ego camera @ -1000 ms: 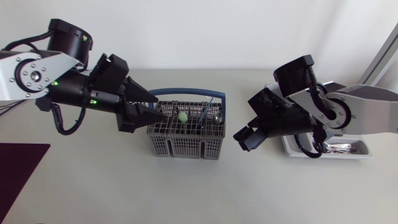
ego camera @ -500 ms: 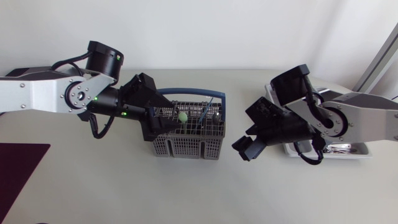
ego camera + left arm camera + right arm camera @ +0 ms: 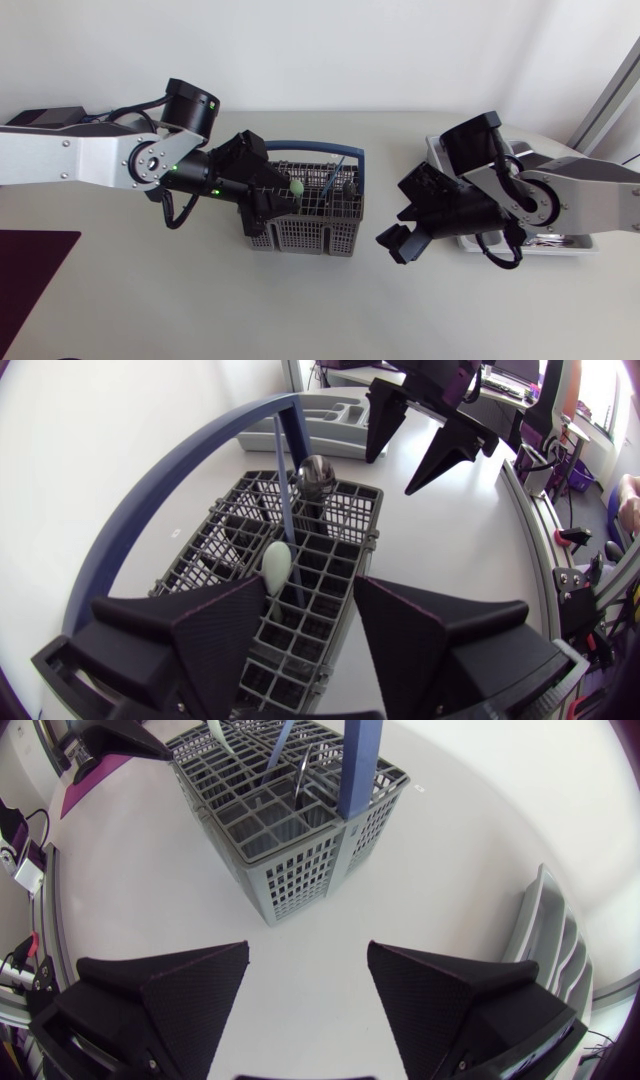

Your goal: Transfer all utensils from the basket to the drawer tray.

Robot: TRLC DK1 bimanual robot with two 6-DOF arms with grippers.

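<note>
Here the left arm's fingers are over the left end of the basket. The left wrist view shows them spread wide above the grey grid, holding nothing. A pale green handle stands in a compartment just ahead of the gap between them. A thin blue stick leans up beside that handle. Farther along, a metal spoon stands bowl up near the basket's far end. The basket's blue hoop handle arches over all three.

From above, the green handle, blue stick and spoon sit in a row across the basket.

The right arm's fingers hang over bare desk just to the right of the basket. They too are spread wide and hold nothing, with the basket's corner ahead of them. The drawer tray lies at the desk's right side, partly under the right arm. Some metal cutlery lies in one of its slots. A dark purple mat lies at the desk's left edge.
</note>
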